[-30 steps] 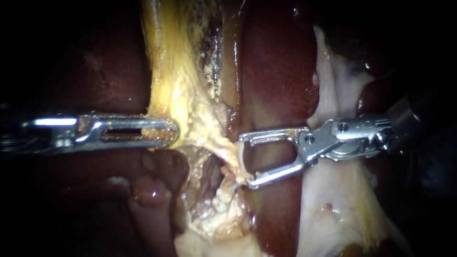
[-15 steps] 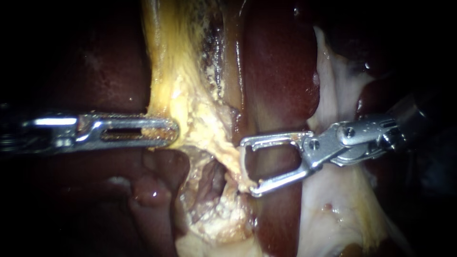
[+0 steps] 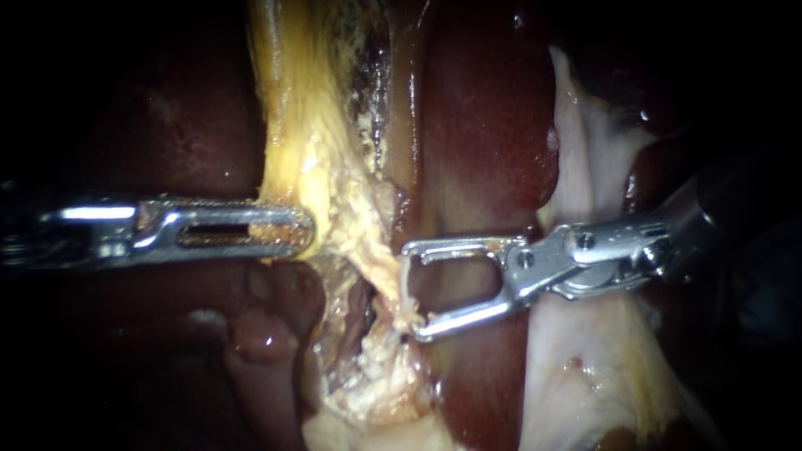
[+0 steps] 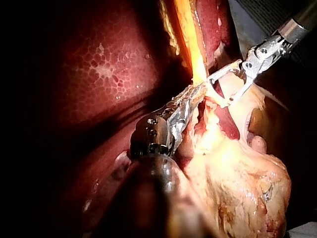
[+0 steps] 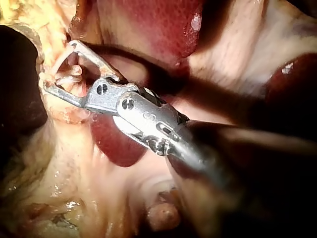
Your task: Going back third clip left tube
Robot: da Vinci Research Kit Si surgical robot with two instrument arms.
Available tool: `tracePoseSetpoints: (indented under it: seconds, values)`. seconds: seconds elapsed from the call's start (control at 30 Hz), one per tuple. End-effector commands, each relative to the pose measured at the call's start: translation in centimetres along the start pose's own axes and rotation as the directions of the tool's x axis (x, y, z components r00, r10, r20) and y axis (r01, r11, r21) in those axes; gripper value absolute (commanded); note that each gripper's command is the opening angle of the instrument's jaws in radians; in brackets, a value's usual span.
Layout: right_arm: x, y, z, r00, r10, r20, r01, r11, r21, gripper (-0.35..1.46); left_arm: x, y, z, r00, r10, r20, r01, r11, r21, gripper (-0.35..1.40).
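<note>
Right instrument (image 5: 58, 64), its dark shaft and metal wrist lying over a dark red lobe of liver (image 5: 115, 146). The jaws stand apart in a V, their tips against yellow fatty tissue (image 5: 47, 25). A pale strand (image 5: 67, 77) lies within the gap between them. Pale, glistening tissue (image 5: 237, 49) lies beyond the shaft, beside more liver.

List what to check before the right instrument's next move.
1. Left instrument shut on the yellow tissue: ok.
2. Right instrument open: ok.
3. Pale strand lies across its open tips: ok.
4. That strand is the left tube: cannot tell.
5. Clip loaded in the right instrument: cannot tell.
6. Clips already on the strand: none seen.
</note>
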Motion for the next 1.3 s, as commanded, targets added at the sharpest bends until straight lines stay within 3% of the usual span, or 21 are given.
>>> tracePoseSetpoints:
  seconds: [0.03,0.23,0.37,0.57,0.87,1.03,1.3]
  values:
    - [-0.01,0.01,0.00,1.000,0.028,-0.001,-0.028,1.000,-0.006,0.60,0.00,0.00,0.00,1.0000,0.000,0.000,0.000,1.000,0.000,-0.35]
    - [0.01,0.03,0.03,0.985,0.170,-0.017,-0.171,0.985,-0.039,0.60,0.00,-0.01,0.01,1.0000,-0.006,0.001,0.006,1.000,0.000,-0.35]
    - [-0.01,0.02,0.11,0.959,0.283,-0.029,-0.284,0.958,-0.040,0.60,-0.01,-0.01,0.01,1.0000,-0.007,0.001,0.007,1.000,-0.001,-0.35]
    - [-0.07,0.02,0.35,0.898,0.436,-0.057,-0.439,0.897,-0.052,0.60,-0.01,-0.02,0.02,0.9999,-0.013,0.001,0.013,1.000,-0.001,-0.35]
    - [-0.33,0.02,0.73,0.837,0.543,-0.066,-0.546,0.836,-0.055,0.60,0.00,-0.02,0.02,0.9999,-0.013,0.002,0.013,1.000,-0.001,-0.35]
    - [-0.47,0.02,0.84,0.788,0.612,-0.061,-0.615,0.787,-0.049,0.60,0.00,-0.02,0.03,0.9999,-0.013,0.002,0.013,1.000,-0.001,-0.35]
    - [-0.56,0.06,0.88,0.784,0.621,-0.023,-0.621,0.782,-0.048,0.60,0.00,-0.02,0.03,0.9999,-0.012,0.002,0.012,1.000,-0.002,-0.35]
